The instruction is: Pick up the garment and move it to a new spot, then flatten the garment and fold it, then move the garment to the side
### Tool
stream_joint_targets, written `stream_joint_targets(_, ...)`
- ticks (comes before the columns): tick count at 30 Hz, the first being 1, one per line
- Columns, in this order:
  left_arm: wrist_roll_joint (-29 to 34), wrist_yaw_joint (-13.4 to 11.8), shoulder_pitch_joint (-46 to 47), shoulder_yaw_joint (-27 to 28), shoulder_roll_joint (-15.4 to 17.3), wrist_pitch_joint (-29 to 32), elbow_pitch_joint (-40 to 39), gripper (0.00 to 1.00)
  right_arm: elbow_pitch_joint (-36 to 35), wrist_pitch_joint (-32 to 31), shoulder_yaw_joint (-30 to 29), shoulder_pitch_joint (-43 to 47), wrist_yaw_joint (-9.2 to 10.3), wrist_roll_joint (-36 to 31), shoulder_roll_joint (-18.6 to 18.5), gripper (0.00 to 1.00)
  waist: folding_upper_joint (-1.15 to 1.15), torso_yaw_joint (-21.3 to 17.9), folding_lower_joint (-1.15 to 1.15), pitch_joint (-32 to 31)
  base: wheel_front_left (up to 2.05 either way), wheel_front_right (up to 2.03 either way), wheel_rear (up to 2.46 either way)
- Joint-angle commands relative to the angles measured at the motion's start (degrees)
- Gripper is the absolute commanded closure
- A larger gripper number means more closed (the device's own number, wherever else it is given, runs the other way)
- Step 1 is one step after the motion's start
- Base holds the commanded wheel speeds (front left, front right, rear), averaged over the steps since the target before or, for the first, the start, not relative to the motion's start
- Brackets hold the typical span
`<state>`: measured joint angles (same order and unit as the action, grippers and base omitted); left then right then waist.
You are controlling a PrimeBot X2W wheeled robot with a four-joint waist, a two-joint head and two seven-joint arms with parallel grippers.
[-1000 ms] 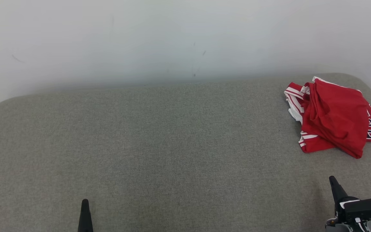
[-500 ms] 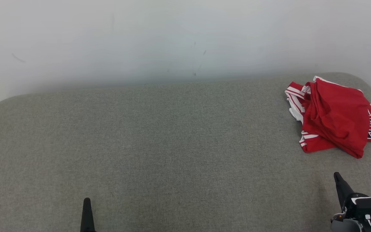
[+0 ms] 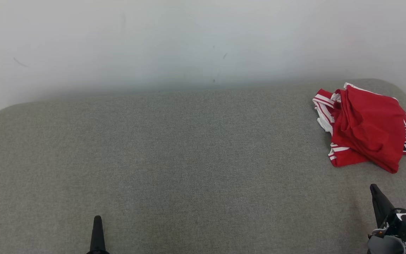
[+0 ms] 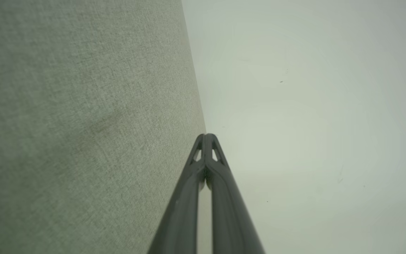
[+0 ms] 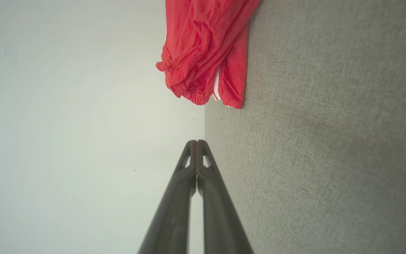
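Right pincer [image 5: 196,141] — long dark fingers [image 5: 174,211], slotted tips.

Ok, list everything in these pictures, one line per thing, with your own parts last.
garment: one, red with white stripes and dark numerals, crumpled at the far right of the padded surface
padded surface: one, grey fabric, spans the whole head view
wall: one, pale, behind the surface
left claw: one, dark, shut and empty, lower left over bare fabric
right claw: one, dark, shut and empty, lower right, short of the garment
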<state>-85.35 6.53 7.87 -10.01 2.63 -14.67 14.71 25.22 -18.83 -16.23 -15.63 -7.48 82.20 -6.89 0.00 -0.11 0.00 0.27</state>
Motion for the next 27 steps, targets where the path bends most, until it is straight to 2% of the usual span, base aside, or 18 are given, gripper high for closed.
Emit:
stream_joint_targets(1, -1.4, 0.4, 0.7, -0.2, 0.4, -0.1, 0.3, 1.00, 0.1, -0.6, -0.6, -0.5, -0.02, 1.4, -0.4, 1.00, 0.00, 0.0, 0.00, 0.0, 0.00, 0.00, 0.00)
stream_joint_targets(21, -9.9, 1.1, 2.0, -1.8, 0.4, -0.1, 1.8, 1.00, 1.5, -4.7, -4.3, -2.1, -0.02, 9.3, -0.4, 1.00, 0.00, 0.2, 0.00, 0.3, 0.00, 0.00, 0.00)
stream_joint_targets(27, -9.7, 1.1, 2.0, -1.8, 0.4, -0.1, 1.7, 1.00, 1.5, -4.8, -4.3, -2.1, -0.02, 8.9, -0.3, 1.00, 0.00, 0.2, 0.00, 0.3, 0.00, 0.00, 0.00)
